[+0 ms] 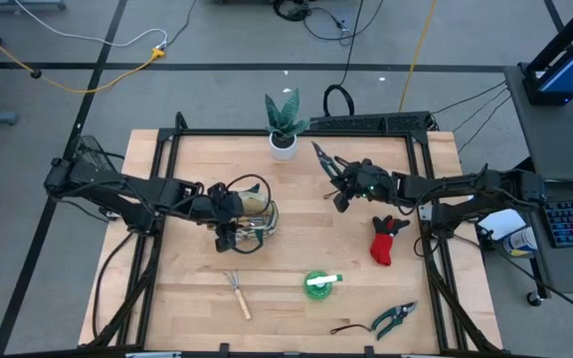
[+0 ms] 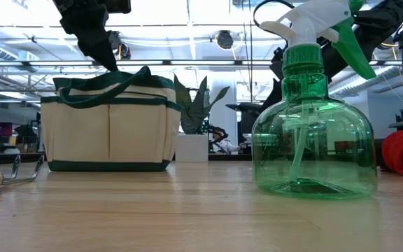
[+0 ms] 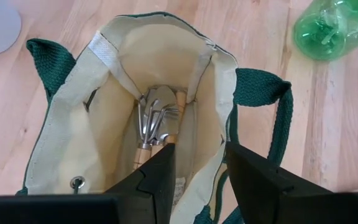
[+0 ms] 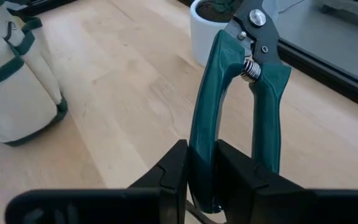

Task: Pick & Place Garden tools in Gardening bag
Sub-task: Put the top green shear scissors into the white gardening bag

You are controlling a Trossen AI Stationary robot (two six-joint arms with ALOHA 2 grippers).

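Wooden table (image 1: 296, 308) is seen from above with both arms reaching inward. Gardening bag (image 1: 252, 214) stands left of centre, cream canvas with dark green trim, mouth up; in the low view it sits upright (image 2: 109, 126). Inside it, a mini rake and a trowel (image 3: 157, 121) with wooden handles are seen lying together at the bottom. The left claw (image 1: 229, 237) is held directly over the bag mouth, fingers (image 3: 157, 180) parted with nothing between them. The right claw (image 1: 341, 199) is raised right of centre, near the white-potted plant (image 1: 285, 124), and is clamped on one teal handle of pruning shears (image 4: 229, 93); the other handle stands free, blades pointing toward the pot. Green spray bottle (image 1: 319, 283) is placed near the front centre, upright. Red-black glove (image 1: 386, 241) lies right of centre, below the right arm. A second pair of shears (image 1: 394, 318) lies at the front right. A wooden-handled mini rake (image 1: 237, 293) lies at the front left, well apart from the bag. A thin dark strap (image 1: 344, 327) lies just beside the front shears.
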